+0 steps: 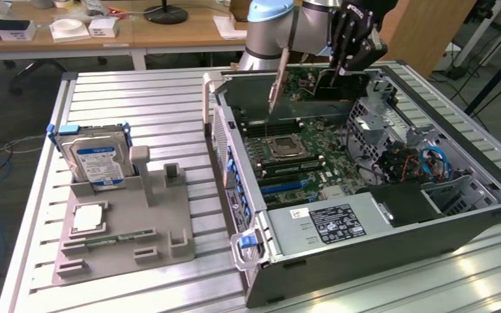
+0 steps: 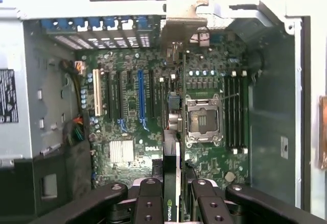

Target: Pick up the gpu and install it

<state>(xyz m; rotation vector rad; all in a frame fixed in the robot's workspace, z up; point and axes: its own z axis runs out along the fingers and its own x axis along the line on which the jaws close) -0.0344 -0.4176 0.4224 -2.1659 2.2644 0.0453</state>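
One gpu (image 2: 172, 132) (edge-on) between end effector (image 2: 172, 193) fingers, above motherboard (image 2: 122, 112).

An open computer case (image 1: 390, 215) lies on a slatted metal table (image 1: 146, 130), its motherboard (image 2: 153, 112) bare, with an empty processor socket (image 2: 203, 119). At the exterior view's left, a grey holder (image 1: 120, 228) carries a blue-labelled hard drive (image 1: 96, 163) standing upright, what may be a processor chip (image 1: 88, 218), and a green memory stick (image 1: 115, 238).

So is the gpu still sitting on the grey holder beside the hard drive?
No: the gripper holds the gpu edge-down above the motherboard inside the open case.
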